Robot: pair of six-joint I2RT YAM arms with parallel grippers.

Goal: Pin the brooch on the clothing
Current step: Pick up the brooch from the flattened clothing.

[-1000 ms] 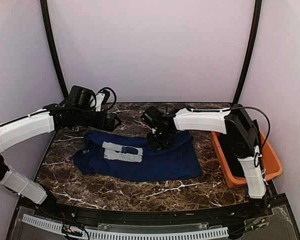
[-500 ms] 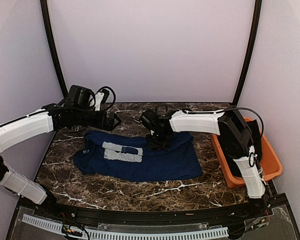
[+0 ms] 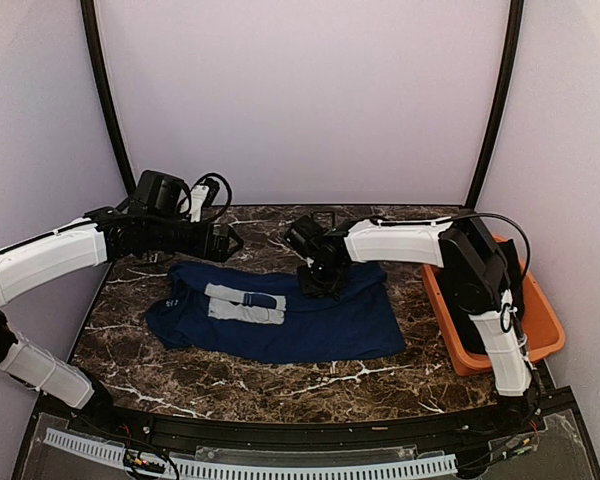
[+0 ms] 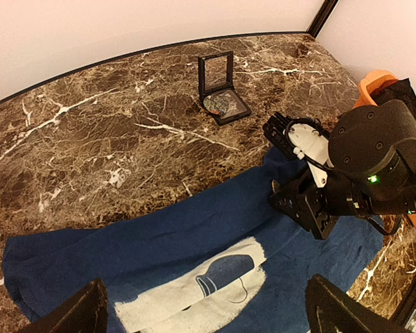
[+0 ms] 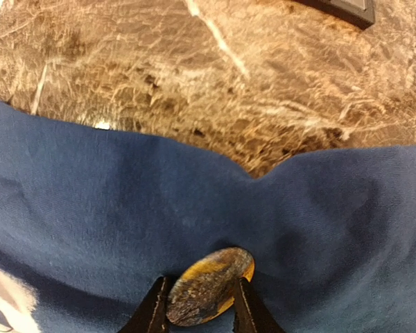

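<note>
The clothing [image 3: 310, 322], a navy T-shirt with a pale print [image 3: 242, 303], lies flat on the marble table [image 3: 230, 385]. My right gripper [image 3: 320, 285] is down at the shirt's far edge near the collar. In the right wrist view its two fingertips [image 5: 159, 295] press both sides of the brooch [image 5: 209, 286], a small round gold-and-grey disc tilted against the blue cloth [image 5: 125, 194]; right gripper [image 5: 200, 297] is closing on it. My left gripper [image 3: 230, 241] hovers open above the shirt's left half [image 4: 159, 236], wide apart with only the print [image 4: 201, 291] below; left gripper [image 4: 208, 305].
A small black hinged case [image 4: 222, 94] stands open on the marble behind the shirt. An orange bin [image 3: 460, 345] sits at the table's right edge beside the right arm. A black adapter with cables [image 3: 175, 192] lies at the back left corner.
The right gripper's fingers have narrowed onto the brooch, and its wrist shifted slightly at the shirt's far edge. The left arm has stayed where it was.
</note>
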